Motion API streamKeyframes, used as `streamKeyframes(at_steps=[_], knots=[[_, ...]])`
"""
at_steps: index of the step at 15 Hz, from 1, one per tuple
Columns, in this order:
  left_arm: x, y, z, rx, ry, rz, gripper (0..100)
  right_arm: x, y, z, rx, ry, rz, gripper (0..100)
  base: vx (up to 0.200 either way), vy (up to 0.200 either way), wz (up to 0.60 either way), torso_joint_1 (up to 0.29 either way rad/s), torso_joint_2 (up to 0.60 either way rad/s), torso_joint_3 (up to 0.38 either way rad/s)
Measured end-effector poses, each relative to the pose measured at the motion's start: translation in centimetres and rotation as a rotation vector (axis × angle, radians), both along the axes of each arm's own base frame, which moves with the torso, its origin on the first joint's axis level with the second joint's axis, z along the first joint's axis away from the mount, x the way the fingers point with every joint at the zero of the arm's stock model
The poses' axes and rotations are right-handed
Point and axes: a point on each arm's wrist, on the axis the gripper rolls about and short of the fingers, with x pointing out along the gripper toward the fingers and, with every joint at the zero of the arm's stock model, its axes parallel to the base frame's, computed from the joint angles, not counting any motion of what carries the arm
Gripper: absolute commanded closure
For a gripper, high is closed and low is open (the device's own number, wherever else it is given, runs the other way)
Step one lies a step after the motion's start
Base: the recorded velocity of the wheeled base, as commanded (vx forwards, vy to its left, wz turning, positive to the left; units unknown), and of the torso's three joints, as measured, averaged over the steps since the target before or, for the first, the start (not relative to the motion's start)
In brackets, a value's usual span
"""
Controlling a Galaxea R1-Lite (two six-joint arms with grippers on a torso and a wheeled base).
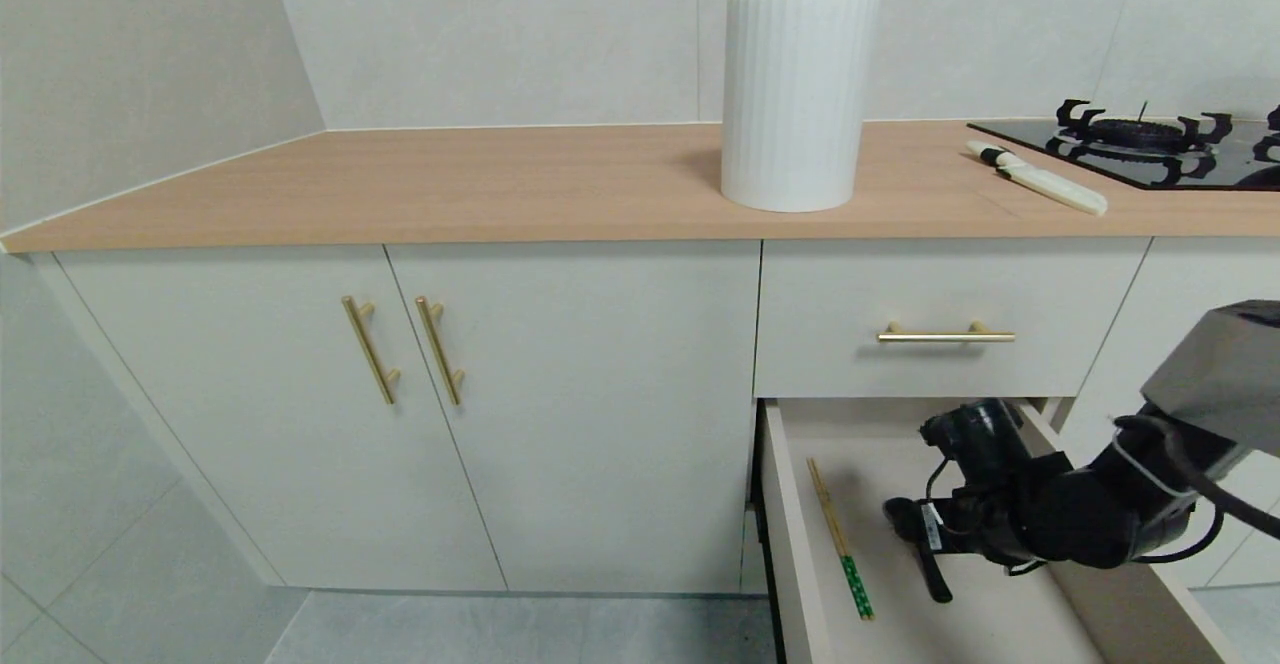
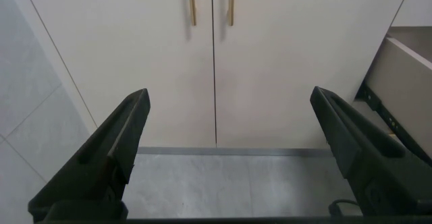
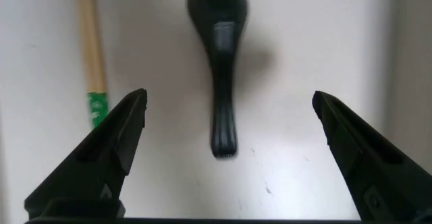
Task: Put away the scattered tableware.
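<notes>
Left of the open drawer [image 1: 790, 534], the left gripper [image 2: 228, 96] is held wide open and empty before the cabinet doors [image 2: 283, 69]. Inside the drawer the chopsticks [image 1: 840, 539] are laid by its left wall, with the black spoon [image 3: 219, 62] flat beside them and the right gripper [image 3: 227, 97] spread wide and empty just over it. A straight lift out looks called for, since the drawer's right wall is crowded and the closed drawer front [image 1: 950, 284] overhangs its back, and a knife [image 1: 1040, 179] is still to be fetched from the counter above.
</notes>
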Motion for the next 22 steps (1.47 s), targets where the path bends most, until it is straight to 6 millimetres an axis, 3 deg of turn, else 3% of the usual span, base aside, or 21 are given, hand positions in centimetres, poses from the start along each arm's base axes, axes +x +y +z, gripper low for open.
streamKeyframes(at_steps=[6,9,11,14,22], knots=[[0.0,0.0,0.0,0.0,0.0,0.0,0,-4.2,-0.3,9.3,0.045,-0.098,0.046,0,0.0,0.0,0.0,0.0,0.0,0.0],[0.0,0.0,0.0,0.0,0.0,0.0,0,-7.5,-0.4,12.8,0.028,-0.062,0.108,0,0.0,0.0,0.0,0.0,0.0,0.0],[0.0,0.0,0.0,0.0,0.0,0.0,0,-8.6,-0.2,14.4,0.046,-0.104,0.14,0,0.0,0.0,0.0,0.0,0.0,0.0],[0.0,0.0,0.0,0.001,0.0,0.0,0,-9.3,-0.2,15.4,0.057,-0.142,0.154,0,-0.2,0.0,0.0,0.001,0.0,0.002],[0.0,0.0,0.0,0.001,-0.001,0.0,0,-10.1,-0.5,15.3,0.023,-0.092,0.18,0,-0.2,0.0,0.0,0.002,0.0,0.002]])
